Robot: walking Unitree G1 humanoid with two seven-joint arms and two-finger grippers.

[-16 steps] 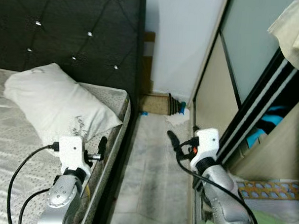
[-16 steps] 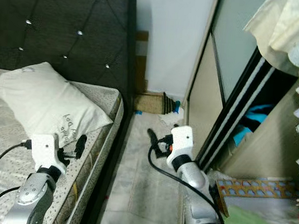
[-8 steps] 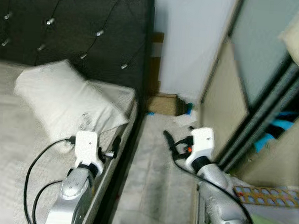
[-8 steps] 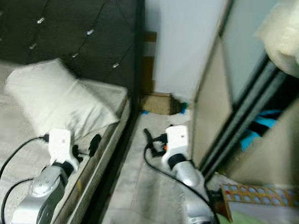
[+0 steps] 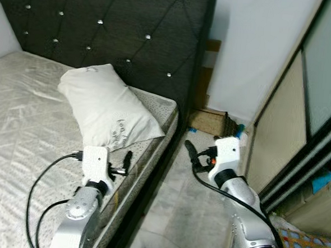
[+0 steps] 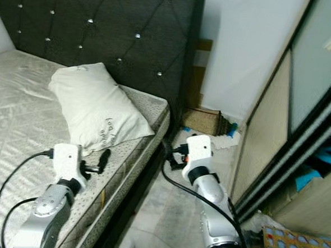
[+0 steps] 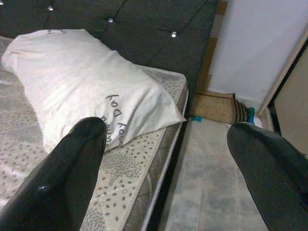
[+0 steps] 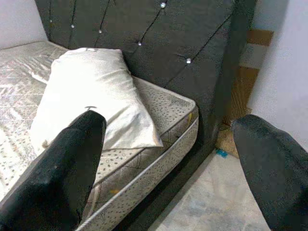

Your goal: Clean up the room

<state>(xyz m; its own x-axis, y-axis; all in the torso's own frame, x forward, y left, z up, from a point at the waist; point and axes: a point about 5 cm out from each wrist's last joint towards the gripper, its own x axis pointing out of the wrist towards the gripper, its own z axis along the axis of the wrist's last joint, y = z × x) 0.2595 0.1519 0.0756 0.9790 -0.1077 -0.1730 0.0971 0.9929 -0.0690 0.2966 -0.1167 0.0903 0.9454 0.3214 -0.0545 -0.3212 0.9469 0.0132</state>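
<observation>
A white pillow (image 5: 106,111) with grey lettering lies on the bare grey-patterned mattress (image 5: 25,115), against the black tufted headboard (image 5: 121,26). My left gripper (image 5: 124,163) hovers open over the mattress edge, just short of the pillow's near corner, with nothing in it. My right gripper (image 5: 192,152) is open and empty over the narrow floor strip (image 5: 188,204) beside the bed. In the left wrist view the pillow (image 7: 86,91) lies ahead between the spread fingers (image 7: 72,178). In the right wrist view the pillow (image 8: 91,96) lies further off.
A brown cardboard box (image 5: 208,121), a dark ribbed object (image 5: 228,125) and small blue and white bits lie on the floor by the white wall. A wardrobe with sliding doors (image 5: 301,110) bounds the aisle on the right. A patterned box (image 5: 310,245) sits low on the right.
The whole view has swung to the left, so more of the bed and less of the wardrobe shows. Both arms keep their pose with open fingers.
</observation>
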